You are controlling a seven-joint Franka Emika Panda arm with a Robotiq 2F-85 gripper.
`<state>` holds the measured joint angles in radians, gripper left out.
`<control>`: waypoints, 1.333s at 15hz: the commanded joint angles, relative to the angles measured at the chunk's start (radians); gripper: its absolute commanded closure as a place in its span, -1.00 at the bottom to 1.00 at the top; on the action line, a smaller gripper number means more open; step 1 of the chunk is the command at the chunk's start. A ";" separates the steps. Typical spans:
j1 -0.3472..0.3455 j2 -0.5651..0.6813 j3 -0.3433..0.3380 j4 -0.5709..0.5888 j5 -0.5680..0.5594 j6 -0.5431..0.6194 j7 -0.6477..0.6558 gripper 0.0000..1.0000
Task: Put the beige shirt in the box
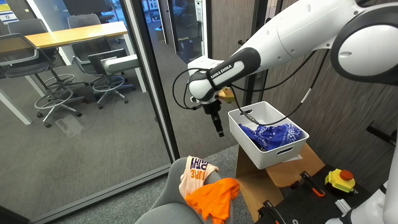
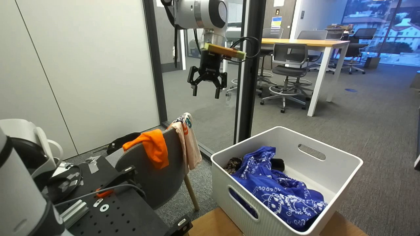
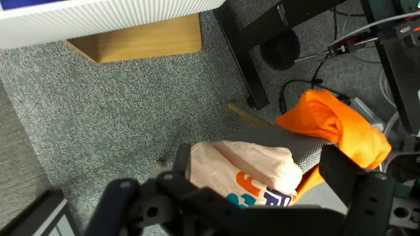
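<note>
- Hanging over the upper edge of the rounded grey upholstered chair (image 2: 160, 186), the soft beige shirt with printed lettering (image 1: 190, 178) isn't boxed yet.
- Above that chair, apart from the shirt, hovers the black two-fingered gripper (image 2: 206, 94), fingers spread, nothing between them.
- What worries me: the bright orange cloth (image 1: 214, 197) drapes the same chair back, close against the shirt, so a broad pinch could bring both.
- Reaching too deep might catch the chair's edge and tug the chair; too shallow, and limp fabric would likely slip.
- The glass wall's black metal frame (image 1: 155, 88) stands near the chair, so I'd expect little swing that way.
- Across speckled grey carpet (image 3: 137, 105) from the chair, the white ribbed plastic box (image 1: 248, 147) sits on the brown wooden counter (image 2: 213, 223); its raised rim could snag a trailing hem if the carry runs low.
- Blue patterned cloth (image 2: 275, 193) fills much of the open-topped box, though some white floor shows at one end.
</note>
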<state>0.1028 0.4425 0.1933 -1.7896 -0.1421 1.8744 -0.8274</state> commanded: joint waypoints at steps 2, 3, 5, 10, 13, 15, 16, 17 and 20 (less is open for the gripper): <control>0.050 0.113 0.028 0.111 -0.086 -0.018 -0.145 -1.00; 0.063 0.131 0.034 0.123 -0.105 -0.015 -0.171 -1.00; 0.092 0.168 0.042 0.149 -0.143 -0.010 -0.220 -1.00; 0.146 0.240 0.070 0.215 -0.141 0.012 -0.278 -1.00; 0.170 0.271 0.086 0.238 -0.123 0.036 -0.272 -1.00; 0.186 0.289 0.096 0.247 -0.113 0.060 -0.257 -1.00; 0.190 0.299 0.101 0.253 -0.103 0.066 -0.255 -1.00; 0.192 0.312 0.108 0.260 -0.089 0.066 -0.257 -1.00; 0.197 0.345 0.121 0.269 -0.052 0.067 -0.257 -1.00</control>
<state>0.2966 0.7413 0.3004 -1.5687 -0.2321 1.9423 -1.0815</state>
